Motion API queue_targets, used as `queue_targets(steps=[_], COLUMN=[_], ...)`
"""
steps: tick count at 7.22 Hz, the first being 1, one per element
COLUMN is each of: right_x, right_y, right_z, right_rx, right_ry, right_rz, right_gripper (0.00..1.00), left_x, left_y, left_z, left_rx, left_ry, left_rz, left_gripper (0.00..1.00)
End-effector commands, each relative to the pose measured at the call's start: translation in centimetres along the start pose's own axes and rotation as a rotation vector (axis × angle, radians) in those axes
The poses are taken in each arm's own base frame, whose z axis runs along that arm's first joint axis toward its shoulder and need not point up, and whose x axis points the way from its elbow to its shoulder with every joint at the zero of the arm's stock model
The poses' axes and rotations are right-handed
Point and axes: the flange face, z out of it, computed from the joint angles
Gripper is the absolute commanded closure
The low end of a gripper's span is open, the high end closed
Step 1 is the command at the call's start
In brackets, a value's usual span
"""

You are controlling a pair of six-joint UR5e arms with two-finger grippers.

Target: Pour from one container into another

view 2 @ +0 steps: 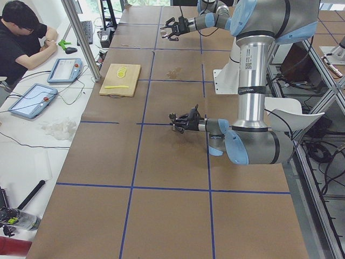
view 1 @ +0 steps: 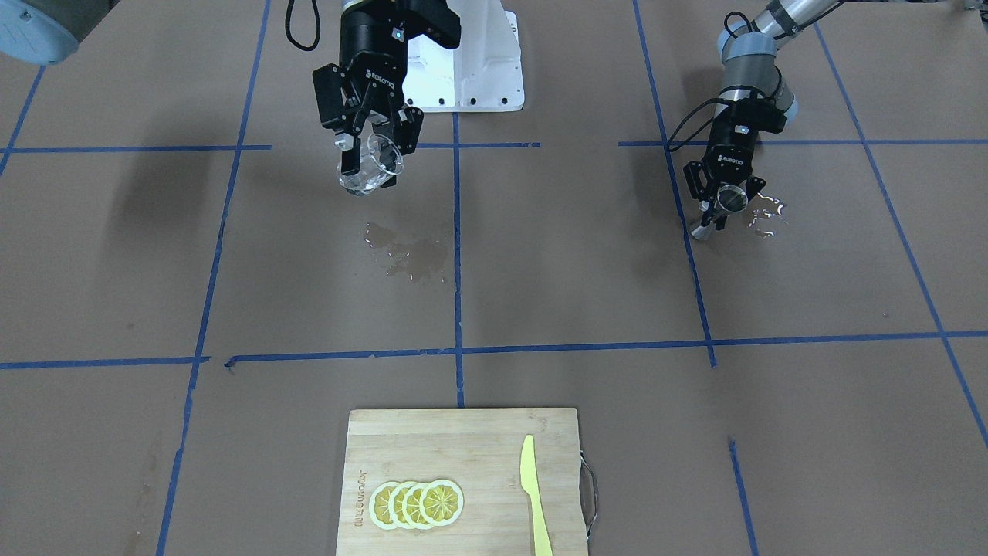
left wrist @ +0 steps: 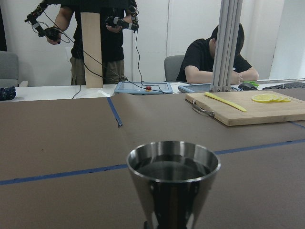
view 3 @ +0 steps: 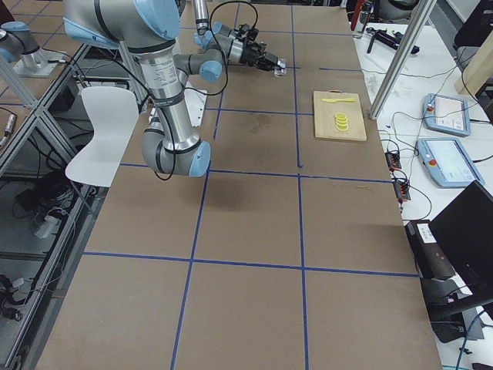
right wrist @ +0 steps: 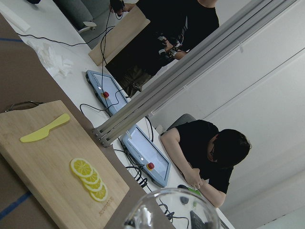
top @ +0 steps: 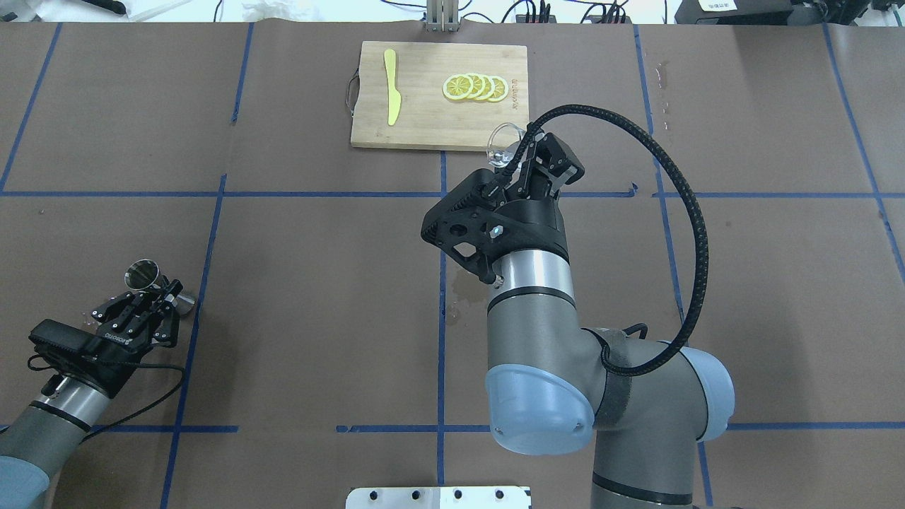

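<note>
Our right hand [view 1: 376, 148] grips the tilted glass [view 1: 370, 168] at upper centre-left. Our left hand [view 1: 722, 207] clamps the steel cup [view 1: 732, 198] at right, well apart. Tipping either now would, we judge, miss the other and add to the wet patch [view 1: 409, 255] on the surface [view 1: 556, 278].

The word ROBOTIQ stands in white letters on the black body of the right gripper [view 1: 370, 158], on a slant in the front-facing view. The same word stands on the body of the left gripper [view 1: 725, 205] and can also be read there from overhead. A brand mark is burnt into the cutting board [view 1: 463, 448] beside the lemon slices [view 1: 417, 503], but its letters are too small to read.
</note>
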Motion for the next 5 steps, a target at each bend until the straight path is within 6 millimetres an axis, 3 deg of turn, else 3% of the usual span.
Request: queue_targets(steps=[1, 2, 3, 5], right_x=[0.01, 0.07, 0.14, 0.12], right_y=[0.49, 0.46, 0.45, 0.43], right_z=[0.07, 0.04, 0.1, 0.0], right_rx=[-0.003, -0.002, -0.003, -0.002], right_ry=[0.001, 0.001, 0.002, -0.001], right_rz=[-0.007, -0.005, -0.005, -0.004], right_gripper=[1.0, 1.0, 1.0, 1.0], left_x=[0.09, 0.09, 0.09, 0.07], left_y=[0.05, 0.05, 0.05, 0.02], left_z=[0.0, 0.0, 0.0, -0.01], left_rx=[-0.001, -0.001, -0.001, 0.001], left_ry=[0.001, 0.001, 0.001, 0.001], left_rz=[-0.001, -0.001, -0.001, -0.002], left_gripper=[0.83, 0.8, 0.67, 0.6])
